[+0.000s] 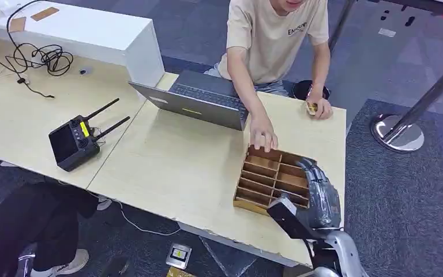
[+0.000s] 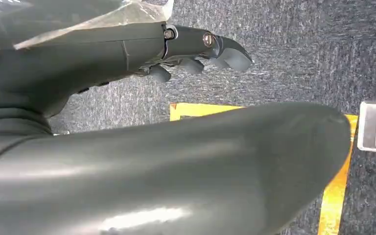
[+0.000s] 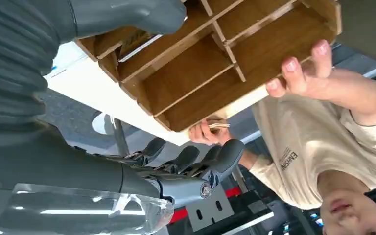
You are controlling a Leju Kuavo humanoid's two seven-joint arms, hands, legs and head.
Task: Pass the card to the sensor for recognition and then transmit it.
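**Right hand at the card rack, card not yet taken**

The right hand [image 1: 317, 193] hovered over the near right corner of the wooden rack [image 1: 263, 178] on the desk [image 1: 173, 167]. In the right wrist view its fingers [image 3: 186, 156] were spread and held nothing; the thumb [image 3: 127, 14] lay over the rack's edge. A pale strip [image 3: 139, 48] leaned in one compartment just beside the thumb, probably a card, though I could not be sure. The person's hand [image 1: 263, 138] rested on the rack's far edge, and their other hand [image 1: 318, 107] held some cards further back on the desk.

Step in hand, as judged: reach in and pinch one card. To do it well, line thumb and fingers up with the slot walls, come down straight, and avoid shoving the rack. The person's hold should help steady it.

The left hand [image 2: 200, 49] hung by the robot's side over grey carpet, fingers open and nearly straight, holding nothing.

View differences: the head view gave the layout, including the laptop [image 1: 199, 104] and remote controller [image 1: 75, 141], but showed the right hand's fingers only from behind. The right wrist view showed them, and the rack's compartments from close in.
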